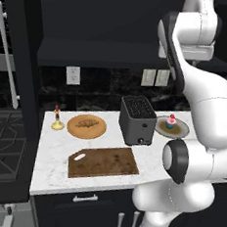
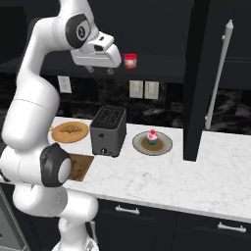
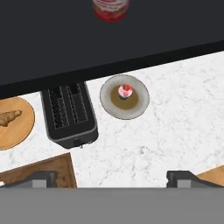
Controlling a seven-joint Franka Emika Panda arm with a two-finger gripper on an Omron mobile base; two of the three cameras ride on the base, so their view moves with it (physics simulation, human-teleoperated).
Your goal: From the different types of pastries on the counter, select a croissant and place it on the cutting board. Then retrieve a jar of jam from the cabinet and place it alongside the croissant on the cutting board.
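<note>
Two pastries on the counter [image 1: 51,171], left base view: croissant [image 1: 87,123] still on its round plate [image 1: 99,133], left of the toaster [image 1: 137,120]; cutting board [image 1: 104,162] bare, nearer. Right base view: gripper [image 2: 100,70] high, jaws released, jar of jam [image 2: 130,61] just right. Hand view: jar far ahead on the cabinet shelf [image 3: 65,43]; cupcake [image 3: 125,91] below.

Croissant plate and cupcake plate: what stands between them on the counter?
The black toaster stands between the wooden plate holding the croissant and the grey plate holding the cupcake, clearest in the left base view.
</note>
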